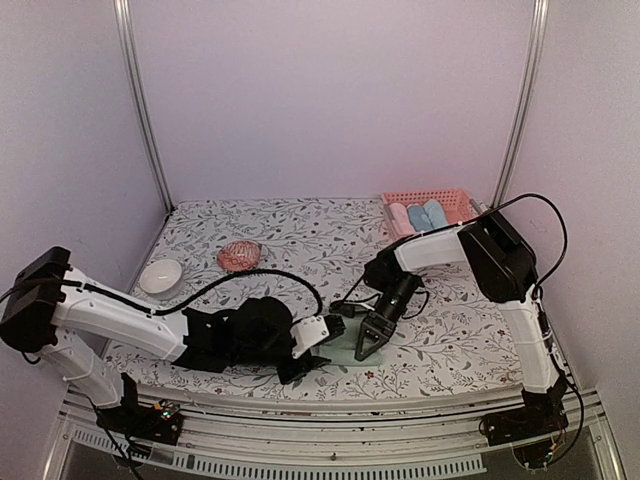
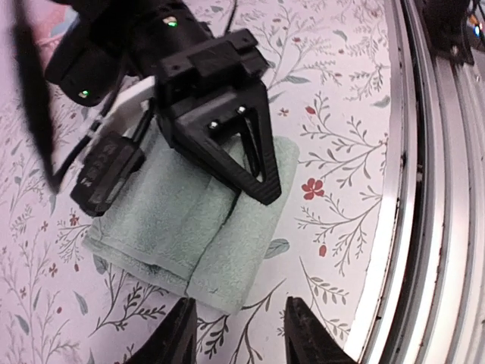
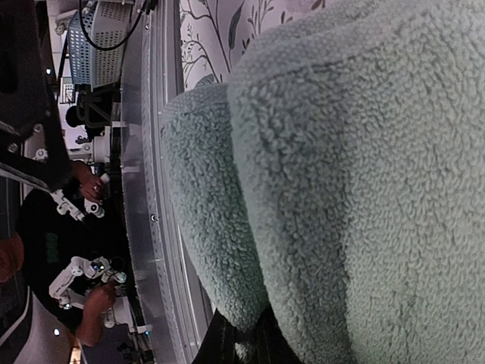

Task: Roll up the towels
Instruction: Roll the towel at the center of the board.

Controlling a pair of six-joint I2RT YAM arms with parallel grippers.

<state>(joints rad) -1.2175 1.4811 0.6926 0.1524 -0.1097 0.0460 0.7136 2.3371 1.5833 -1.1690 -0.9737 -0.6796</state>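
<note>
Here the sage-green towel [image 1: 343, 352] is lying folded on the floral surface [image 1: 300, 225], close to its near edge, between the two arms. The right pincer [image 2: 265, 193] is bearing down from above, its jaws closed on the thick fold, seemingly pinning the layers so they are not springing apart. The left pincer [image 2: 241, 309] is hovering just off the towel's nearer end with jaws parted and empty, likely making room to catch that edge and start the roll.
</note>
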